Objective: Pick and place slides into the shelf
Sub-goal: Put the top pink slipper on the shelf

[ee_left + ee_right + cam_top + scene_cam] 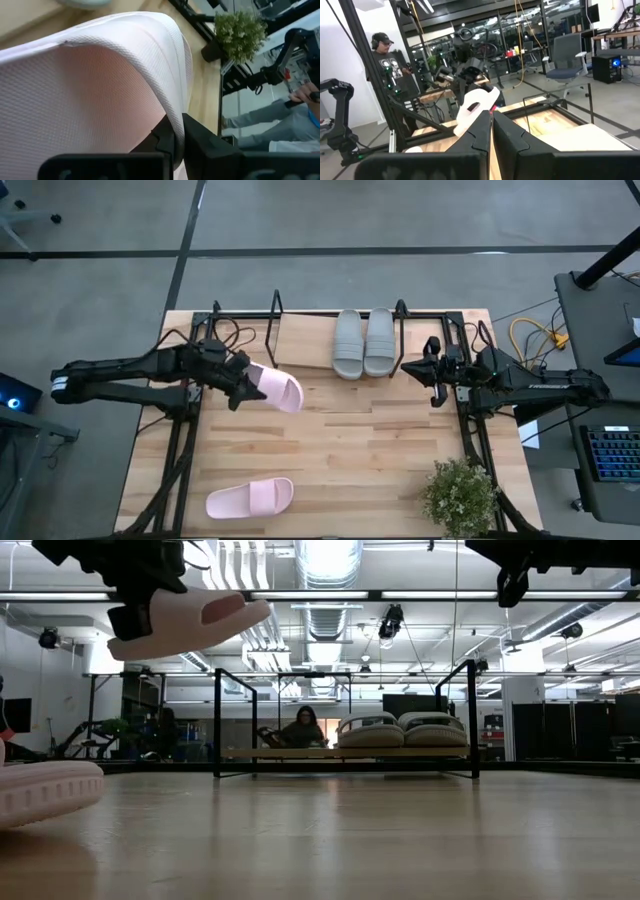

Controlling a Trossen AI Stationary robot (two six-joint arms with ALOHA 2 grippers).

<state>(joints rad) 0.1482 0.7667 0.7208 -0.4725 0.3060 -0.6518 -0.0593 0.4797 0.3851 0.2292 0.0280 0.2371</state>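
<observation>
Arms above desk (340, 450), high view.
Left gripper (243, 386), left of centre, clamps a raised pink slide (276, 388); right gripper (418, 370), fingers together, hovers beside shelf (305, 340) holding grey slides (363, 342).

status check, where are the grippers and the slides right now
Left gripper shut on pink slide, lifted near shelf. Right gripper shut, empty. Grey pair shelved; second pink slide on table. Nothing blocking.

**Workshop floor under strip lights**

Grey concrete floor (400, 220) surrounds the butcher-block table (360, 450). A potted plant (460, 495) sits at its corner. Ceiling ducts (330, 615) and strip lights (470, 595) hang overhead; an office chair (567, 60) and a standing person (390, 65) occupy the room.
</observation>
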